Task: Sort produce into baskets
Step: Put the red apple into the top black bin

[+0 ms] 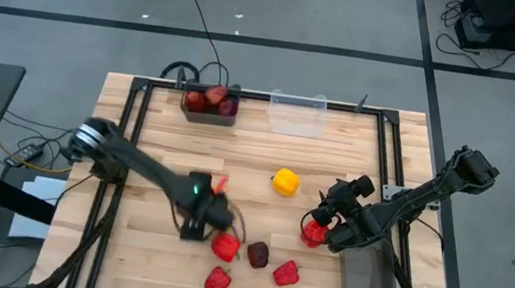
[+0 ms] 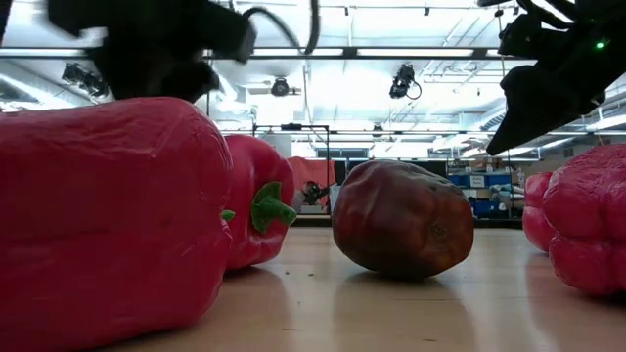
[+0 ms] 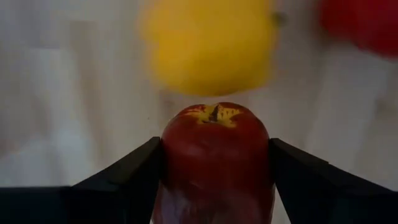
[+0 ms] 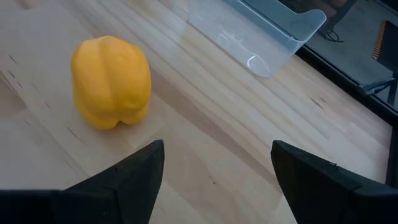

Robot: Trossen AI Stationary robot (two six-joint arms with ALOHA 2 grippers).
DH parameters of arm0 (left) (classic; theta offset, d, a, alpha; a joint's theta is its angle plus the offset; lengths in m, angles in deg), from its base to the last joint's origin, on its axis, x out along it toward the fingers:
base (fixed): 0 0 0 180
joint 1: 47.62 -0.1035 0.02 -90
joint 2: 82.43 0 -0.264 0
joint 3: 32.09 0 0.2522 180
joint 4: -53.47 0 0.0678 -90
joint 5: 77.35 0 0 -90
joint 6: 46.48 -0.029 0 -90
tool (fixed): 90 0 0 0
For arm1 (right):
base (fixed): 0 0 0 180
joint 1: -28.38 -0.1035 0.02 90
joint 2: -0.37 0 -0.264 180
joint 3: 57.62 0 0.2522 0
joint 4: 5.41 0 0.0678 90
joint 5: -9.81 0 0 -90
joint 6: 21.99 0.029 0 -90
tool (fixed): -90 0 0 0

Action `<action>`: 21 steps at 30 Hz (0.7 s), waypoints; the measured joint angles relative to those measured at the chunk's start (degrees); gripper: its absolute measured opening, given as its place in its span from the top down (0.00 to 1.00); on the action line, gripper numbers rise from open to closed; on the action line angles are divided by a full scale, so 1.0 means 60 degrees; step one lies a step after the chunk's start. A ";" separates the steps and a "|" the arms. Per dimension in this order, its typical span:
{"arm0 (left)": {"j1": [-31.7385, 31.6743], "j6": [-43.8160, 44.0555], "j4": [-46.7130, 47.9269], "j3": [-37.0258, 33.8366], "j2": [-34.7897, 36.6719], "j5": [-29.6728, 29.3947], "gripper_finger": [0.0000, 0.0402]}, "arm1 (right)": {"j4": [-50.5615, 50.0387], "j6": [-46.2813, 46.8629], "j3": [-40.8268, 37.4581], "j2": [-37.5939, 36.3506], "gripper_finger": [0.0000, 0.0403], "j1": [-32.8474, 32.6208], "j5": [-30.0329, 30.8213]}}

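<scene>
My left gripper (image 1: 214, 196) is shut on a dark red apple (image 3: 214, 155) near the table's middle, with a yellow pepper (image 1: 285, 181) just beyond it. My right gripper (image 4: 217, 168) is open and empty, hovering right of the yellow pepper (image 4: 112, 81), with a red pepper (image 1: 313, 234) under it. Three red peppers (image 1: 225, 248), (image 1: 287, 272), (image 1: 217, 281) and a maroon apple (image 1: 258, 255) lie on the table near its front. The dark bin (image 1: 210, 104) holds several apples. The clear bin (image 1: 298, 112) stands beside it. The mesh bin (image 1: 365, 280) is at the right front. My left gripper pinches the apple between its two fingers, one on each opposite side (image 3: 166, 155). The apple's stem end (image 3: 214, 114) faces away from the wrist. The fingers come from the table's left side, toward the yellow pepper. The apple's underside is out of view.
In the low view a large red pepper (image 2: 98, 215), a second red pepper (image 2: 259, 210), the maroon apple (image 2: 401, 217) and another red pepper (image 2: 587, 230) stand close together on the wood. A dark frame rail (image 1: 376, 161) runs around the work area.
</scene>
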 joint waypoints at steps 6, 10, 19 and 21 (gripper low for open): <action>-0.1927 -0.0947 -0.0053 -0.0003 0.1957 -0.1391 0.32 | -0.0004 -0.0022 0.0000 0.0000 0.24 0.0000 0.0005; -0.3612 -0.1711 -0.0360 -0.0003 0.2668 -0.2697 0.32 | -0.0007 -0.0040 0.0000 0.0000 0.24 0.0003 0.0131; -0.6983 -0.3706 -0.3406 -0.0014 0.2177 -0.3037 0.31 | 0.0051 0.0109 0.0000 0.0000 0.24 0.0266 0.0280; -0.7484 -0.4007 -0.3848 -0.0014 0.1951 -0.2975 0.29 | 0.0047 0.0119 0.0000 0.0000 0.24 0.0288 0.0277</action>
